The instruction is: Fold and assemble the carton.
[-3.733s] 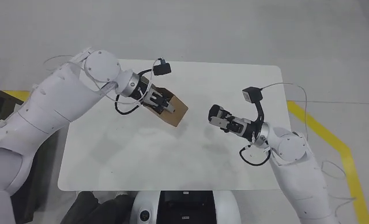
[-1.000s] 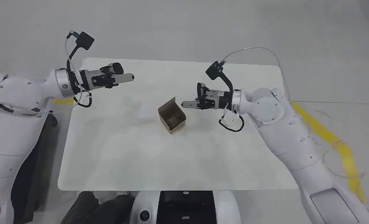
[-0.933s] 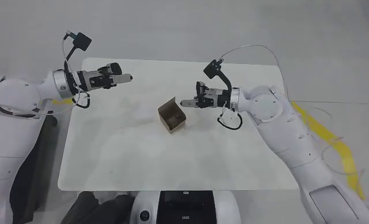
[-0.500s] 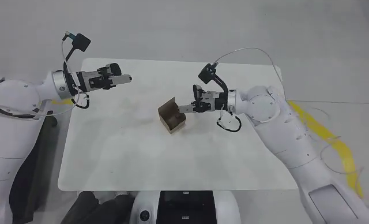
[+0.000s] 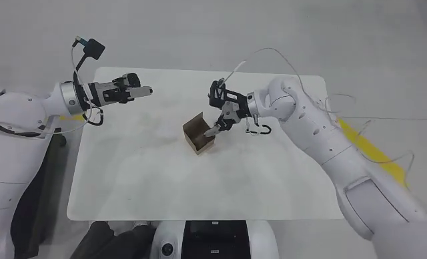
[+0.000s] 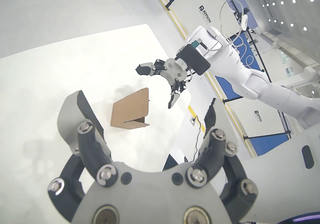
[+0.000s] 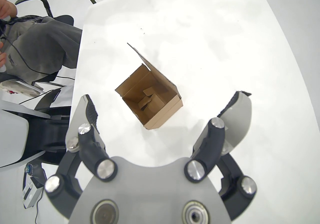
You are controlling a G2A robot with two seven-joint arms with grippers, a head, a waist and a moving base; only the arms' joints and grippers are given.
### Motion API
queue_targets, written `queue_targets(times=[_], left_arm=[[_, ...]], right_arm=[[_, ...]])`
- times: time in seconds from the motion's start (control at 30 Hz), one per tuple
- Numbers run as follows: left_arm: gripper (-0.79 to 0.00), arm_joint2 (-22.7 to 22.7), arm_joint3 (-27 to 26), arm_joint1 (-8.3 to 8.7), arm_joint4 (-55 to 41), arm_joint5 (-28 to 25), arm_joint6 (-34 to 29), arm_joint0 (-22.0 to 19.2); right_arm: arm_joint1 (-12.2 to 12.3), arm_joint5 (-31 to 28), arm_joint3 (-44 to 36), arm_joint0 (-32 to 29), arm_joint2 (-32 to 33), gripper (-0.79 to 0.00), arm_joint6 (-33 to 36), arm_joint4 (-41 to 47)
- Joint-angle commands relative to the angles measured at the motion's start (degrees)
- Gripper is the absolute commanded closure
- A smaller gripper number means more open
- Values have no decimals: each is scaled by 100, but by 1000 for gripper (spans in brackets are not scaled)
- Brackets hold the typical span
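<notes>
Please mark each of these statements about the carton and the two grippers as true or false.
1. The brown cardboard carton stands on the white table with its top open. True.
2. The right gripper is shut on the carton's wall. False: it is open and holds nothing, close by the carton.
3. The left gripper is open and well apart from the carton. True.
4. All the carton's top flaps are folded shut. False: one flap stands up, and the right wrist view looks into the carton's inside.
</notes>
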Motion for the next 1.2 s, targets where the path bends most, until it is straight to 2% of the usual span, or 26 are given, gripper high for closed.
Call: queue_targets(times=[0.0,0.2,0.23,0.27,0.37,0.43,0.47,0.6,0.87,1.0,1.17], left_arm=[[-785,0,0,0,0,0,0,0],[-785,0,0,0,0,0,0,0],[-785,0,0,0,0,0,0,0],[-785,0,0,0,0,0,0,0],[-785,0,0,0,0,0,0,0],[-785,0,0,0,0,0,0,0],[-785,0,0,0,0,0,0,0],[-785,0,0,0,0,0,0,0],[-785,0,0,0,0,0,0,0],[-785,0,0,0,0,0,0,0],[-785,0,0,0,0,0,0,0]], right_arm=[[-116,5,190,174,-233,-785,-200,-69],[-408,5,757,545,-737,-785,-927,-304],[-447,5,838,588,-815,-613,-1037,-340],[-483,5,909,625,-894,-363,-1133,-377],[-565,5,1106,728,-1116,-111,-1366,-460],[-596,5,1188,811,-1237,-22,-1532,-576],[-604,5,1216,835,-1288,0,-1639,-613],[-610,5,1343,921,-1493,0,-1933,-793],[-576,5,1375,1043,-1930,0,-1906,-457],[-497,5,1326,1038,-1961,0,-1924,182],[-304,5,1192,889,-1655,0,-2015,1373]])
